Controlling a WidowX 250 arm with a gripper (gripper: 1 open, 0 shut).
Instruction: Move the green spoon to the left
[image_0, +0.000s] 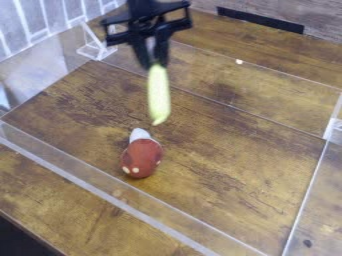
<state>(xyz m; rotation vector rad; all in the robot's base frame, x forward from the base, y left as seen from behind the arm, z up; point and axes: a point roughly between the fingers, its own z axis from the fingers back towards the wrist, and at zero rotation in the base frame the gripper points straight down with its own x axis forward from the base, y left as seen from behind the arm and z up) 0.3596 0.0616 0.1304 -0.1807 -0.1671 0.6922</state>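
A brown wooden plank table (254, 150) filled the scene, fenced by low clear acrylic walls (160, 205) along its edges. Above its upper left part hung the black robot gripper (151, 40), jaws closed on the top end of the slim yellow-green plastic spoon (158, 92), which dangled nearly upright, clear of the wood. Just below the spoon's lower tip lay a rounded red-brown object with a white tip (139, 153). A small clear acrylic stand (95, 42) stood near the far left wall.

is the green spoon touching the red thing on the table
Apart. The camera view shows the green spoon hanging from the gripper, its tip clear of the red object.
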